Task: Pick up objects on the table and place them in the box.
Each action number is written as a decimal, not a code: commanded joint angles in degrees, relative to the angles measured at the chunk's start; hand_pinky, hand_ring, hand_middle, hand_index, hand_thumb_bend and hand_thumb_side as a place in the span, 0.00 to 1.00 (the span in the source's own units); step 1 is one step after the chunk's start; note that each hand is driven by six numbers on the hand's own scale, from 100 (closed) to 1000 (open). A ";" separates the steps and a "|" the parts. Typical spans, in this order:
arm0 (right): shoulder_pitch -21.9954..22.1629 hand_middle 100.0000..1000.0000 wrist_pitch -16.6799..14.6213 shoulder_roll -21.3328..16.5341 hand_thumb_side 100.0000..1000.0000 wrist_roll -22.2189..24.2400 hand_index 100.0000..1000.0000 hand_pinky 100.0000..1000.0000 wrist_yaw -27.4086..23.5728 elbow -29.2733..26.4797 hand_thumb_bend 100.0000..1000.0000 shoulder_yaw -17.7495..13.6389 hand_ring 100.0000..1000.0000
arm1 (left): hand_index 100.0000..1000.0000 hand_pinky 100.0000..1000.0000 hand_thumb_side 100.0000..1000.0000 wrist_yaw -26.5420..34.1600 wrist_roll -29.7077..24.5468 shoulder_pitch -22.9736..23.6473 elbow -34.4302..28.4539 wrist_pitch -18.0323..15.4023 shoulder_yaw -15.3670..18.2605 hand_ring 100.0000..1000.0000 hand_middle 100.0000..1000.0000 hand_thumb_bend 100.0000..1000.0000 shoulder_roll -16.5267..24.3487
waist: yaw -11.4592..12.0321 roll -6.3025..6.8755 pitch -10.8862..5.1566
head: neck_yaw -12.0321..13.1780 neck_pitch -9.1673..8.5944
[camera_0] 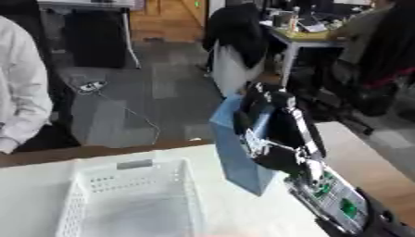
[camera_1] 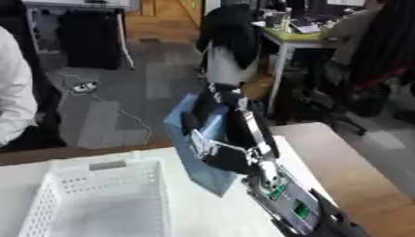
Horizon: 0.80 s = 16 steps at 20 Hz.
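right hand (camera_0: 279,122): raised above the white bench (camera_0: 32,185), fingers (camera_0: 241,121) curled round a flat blue rectangular carton (camera_0: 239,157) | carton: held tilted in the air, just right of the white perforated plastic basket (camera_0: 129,199) | left hand: out of sight

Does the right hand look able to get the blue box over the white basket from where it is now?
Probably yes. The right hand holds the blue box in the air beside the white basket, and nothing shows between them.
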 commanded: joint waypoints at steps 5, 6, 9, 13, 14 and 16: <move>-1.70 0.00 -0.93 -1.95 0.00 4.57 0.01 0.00 -5.94 -1.48 0.00 0.73 0.00 | 0.58 0.47 0.76 -2.88 -2.22 -2.55 -0.82 2.11 0.24 0.38 0.59 0.80 -0.73 | 1.40 -0.64 -0.74 | -0.73 -0.39; -1.87 0.00 -1.00 -2.07 0.00 5.00 0.01 0.00 -6.58 -1.66 0.00 0.93 0.00 | 0.58 0.47 0.76 -3.08 -2.47 -2.82 -0.82 2.29 0.17 0.38 0.59 0.80 -1.01 | 1.76 -0.76 -0.67 | -1.20 -0.46; -2.24 0.00 -0.94 -2.33 0.00 6.40 0.01 0.00 -8.23 -2.18 0.00 1.56 0.00 | 0.58 0.47 0.76 -3.48 -3.03 -3.43 -0.82 2.63 -0.05 0.38 0.59 0.80 -1.67 | 2.65 -1.04 -0.51 | -2.29 -0.64; -2.75 0.00 -0.67 -2.49 0.00 8.57 0.01 0.00 -9.69 -2.60 0.00 2.66 0.00 | 0.58 0.47 0.77 -4.14 -4.42 -4.21 -0.82 3.06 -0.55 0.38 0.59 0.80 -2.51 | 3.90 -1.44 -0.41 | -3.50 -0.87; -2.90 0.00 -0.63 -2.47 0.00 9.07 0.01 0.00 -9.96 -2.61 0.00 2.98 0.00 | 0.58 0.47 0.77 -4.29 -4.79 -4.44 -0.82 3.15 -0.65 0.38 0.59 0.80 -2.72 | 4.19 -1.57 -0.39 | -3.73 -0.95; -3.29 0.00 -0.59 -2.41 0.00 9.93 0.01 0.00 -10.47 -2.52 0.00 3.51 0.00 | 0.58 0.47 0.77 -4.40 -5.33 -4.79 -0.82 3.32 -0.86 0.38 0.59 0.80 -3.06 | 4.65 -1.84 -0.37 | -4.07 -1.11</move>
